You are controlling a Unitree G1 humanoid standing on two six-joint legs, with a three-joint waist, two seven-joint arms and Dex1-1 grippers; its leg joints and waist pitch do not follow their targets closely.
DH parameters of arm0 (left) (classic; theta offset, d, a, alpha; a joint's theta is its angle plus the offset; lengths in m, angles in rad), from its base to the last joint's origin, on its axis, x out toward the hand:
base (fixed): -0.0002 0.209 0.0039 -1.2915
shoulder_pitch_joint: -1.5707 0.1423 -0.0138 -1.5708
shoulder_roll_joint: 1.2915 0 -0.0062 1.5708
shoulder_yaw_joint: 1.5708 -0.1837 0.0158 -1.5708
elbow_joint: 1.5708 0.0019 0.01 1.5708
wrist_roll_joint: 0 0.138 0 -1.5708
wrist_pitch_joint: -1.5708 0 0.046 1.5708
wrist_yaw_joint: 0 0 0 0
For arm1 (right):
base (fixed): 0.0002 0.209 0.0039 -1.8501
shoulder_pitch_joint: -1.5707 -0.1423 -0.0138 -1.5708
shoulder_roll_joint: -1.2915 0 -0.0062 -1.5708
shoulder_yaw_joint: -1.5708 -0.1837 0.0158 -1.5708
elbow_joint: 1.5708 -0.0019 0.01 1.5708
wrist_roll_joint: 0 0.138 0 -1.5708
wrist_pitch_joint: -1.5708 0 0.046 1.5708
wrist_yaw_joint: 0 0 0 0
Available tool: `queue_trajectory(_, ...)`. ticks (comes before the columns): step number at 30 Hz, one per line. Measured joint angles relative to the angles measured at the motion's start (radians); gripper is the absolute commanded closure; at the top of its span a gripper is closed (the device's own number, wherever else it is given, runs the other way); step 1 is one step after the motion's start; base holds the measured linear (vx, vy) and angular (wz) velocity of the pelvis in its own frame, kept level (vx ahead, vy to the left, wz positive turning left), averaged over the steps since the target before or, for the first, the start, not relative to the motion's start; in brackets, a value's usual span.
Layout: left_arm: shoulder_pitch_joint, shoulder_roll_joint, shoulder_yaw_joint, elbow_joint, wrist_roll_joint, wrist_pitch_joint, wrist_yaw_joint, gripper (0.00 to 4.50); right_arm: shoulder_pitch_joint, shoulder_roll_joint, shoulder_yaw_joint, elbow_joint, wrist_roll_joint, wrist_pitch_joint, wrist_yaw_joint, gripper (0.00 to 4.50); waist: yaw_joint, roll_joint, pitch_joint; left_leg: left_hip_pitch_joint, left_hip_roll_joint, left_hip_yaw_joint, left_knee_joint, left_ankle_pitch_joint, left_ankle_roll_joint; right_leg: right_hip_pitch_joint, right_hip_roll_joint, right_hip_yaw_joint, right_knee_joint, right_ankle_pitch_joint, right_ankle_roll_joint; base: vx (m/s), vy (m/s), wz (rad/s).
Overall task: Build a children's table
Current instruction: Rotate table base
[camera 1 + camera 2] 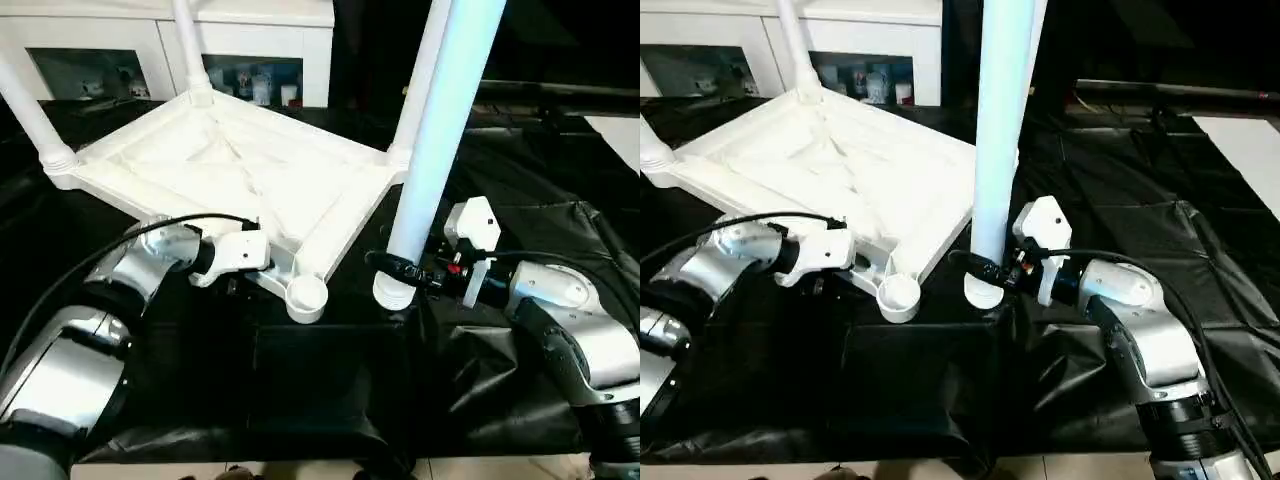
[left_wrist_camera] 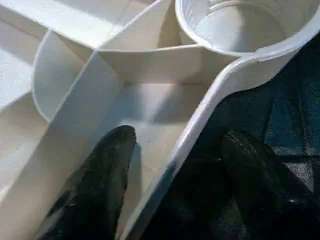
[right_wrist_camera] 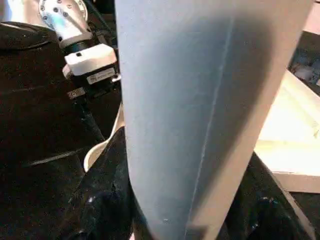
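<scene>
The white square top (image 1: pixel 240 160) lies underside up on the black-draped tabletop (image 1: pixel 320 380), so its sockets face up. Three already carry fitted legs (image 1: pixel 188 45). The near corner's empty socket (image 1: pixel 306 297) is the landmark. Just right of it, the right pincer (image 1: pixel 400 268) is clamped low on the fourth leg (image 1: pixel 440 120), upright with its flared end down, probably ready to shift across. Just left of the socket, the left pincer (image 2: pixel 175 145) stands apart astride the top's rim, likely to steady it.

The left wrist view shows one finger (image 2: pixel 107 170) inside the rim and one outside, which the head views hide. The right wrist view shows black fingers flanking the leg.
</scene>
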Motion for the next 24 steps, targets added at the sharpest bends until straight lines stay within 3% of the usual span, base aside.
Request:
queue_trajectory(3,-0.012,-0.001,-0.002,0.014,0.005,0.017,-0.015,2.04,0.0,-0.005,0.0,0.0,-0.002,-0.002,0.003,2.69,0.0,0.0,0.0,0.0,0.0,0.0,0.0,0.0,0.0,0.0,0.0,0.0,0.0,0.0,0.0,0.0,0.0,0.0)
queue_trajectory(12,-0.018,-0.003,-0.011,-0.002,0.026,0.057,-0.046,2.56,0.0,-0.01,0.011,0.0,-0.033,-0.022,0.003,2.69,-0.003,0.001,0.0,0.001,0.0,0.0,-0.001,0.0,0.0,0.0,0.0,0.0,-0.001,0.0,0.0,0.0,0.0,0.0)
queue_trajectory(14,0.01,-0.009,0.005,-0.04,0.01,0.084,-0.042,2.83,0.0,-0.01,0.013,0.0,-0.035,-0.023,0.002,2.69,-0.003,0.003,0.0,0.001,0.0,0.001,-0.001,0.0,0.0,0.0,0.0,0.001,-0.001,0.0,0.0,0.0,0.0,0.0)
queue_trajectory(19,0.079,-0.039,0.042,-0.13,-0.055,0.141,-0.055,2.98,0.003,0.008,0.012,0.002,-0.039,-0.033,-0.024,2.69,-0.004,0.005,0.002,0.002,0.0,0.002,-0.002,-0.001,-0.002,0.0,0.0,0.001,-0.001,0.0,0.0,0.0,0.0,0.0)
queue_trajectory(24,0.132,0.006,0.056,-0.197,-0.071,0.161,-0.059,3.29,-0.033,0.079,0.002,0.029,-0.024,-0.033,-0.065,2.69,-0.022,-0.004,0.005,0.006,0.001,0.004,-0.012,0.002,-0.007,0.001,0.0,0.001,-0.001,0.0,-0.001,0.0,0.0,0.0)
